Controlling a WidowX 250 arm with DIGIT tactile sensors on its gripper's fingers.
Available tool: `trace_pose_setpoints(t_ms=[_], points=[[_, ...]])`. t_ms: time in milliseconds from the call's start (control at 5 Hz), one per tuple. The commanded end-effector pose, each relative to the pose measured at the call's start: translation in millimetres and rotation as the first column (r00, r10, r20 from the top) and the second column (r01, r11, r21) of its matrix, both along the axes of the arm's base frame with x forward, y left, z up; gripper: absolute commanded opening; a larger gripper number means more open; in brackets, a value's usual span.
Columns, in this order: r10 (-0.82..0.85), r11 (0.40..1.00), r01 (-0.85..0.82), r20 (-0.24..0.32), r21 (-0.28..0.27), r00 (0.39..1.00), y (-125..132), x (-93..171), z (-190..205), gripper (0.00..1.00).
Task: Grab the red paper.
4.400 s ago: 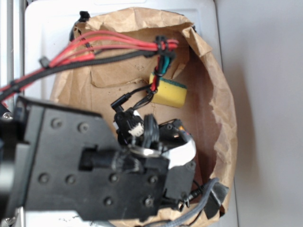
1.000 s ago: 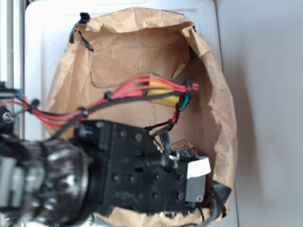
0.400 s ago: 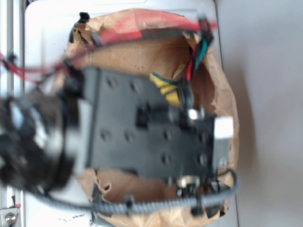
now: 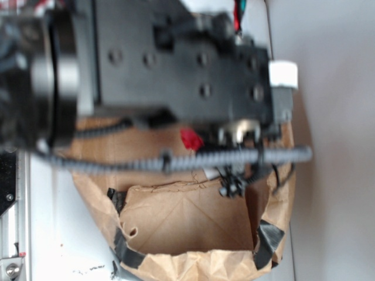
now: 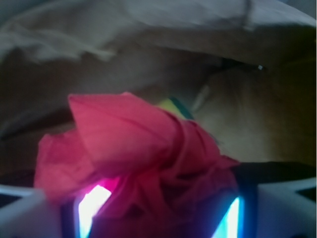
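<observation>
You're looking at the gripper clamping the red paper btwn its pads, so grab's prob done; lifting clear of the brown bag is what's left.

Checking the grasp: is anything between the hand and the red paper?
Nothing. In the wrist view the red paper sits right between the fingers of the hand, filling the gap. The exterior view shows only a red scrap under the arm.
</observation>
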State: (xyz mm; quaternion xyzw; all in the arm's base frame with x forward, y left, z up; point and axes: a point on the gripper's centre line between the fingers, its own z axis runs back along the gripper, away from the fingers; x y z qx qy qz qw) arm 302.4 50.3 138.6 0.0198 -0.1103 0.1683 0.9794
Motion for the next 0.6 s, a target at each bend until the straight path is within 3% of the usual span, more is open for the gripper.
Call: trace_pose_setpoints(t_ms=[0,200,400], points=[[-0.076,0.997,0.078,0.08,-0.015,0.994,19,-27,57,0.0],[-0.104,0.994,0.109,0.132,-0.028,0.986,10,-47,62,0.0],[-0.096,0.995,0.1,0.162,-0.018,0.982,2,-49,56,0.0]])
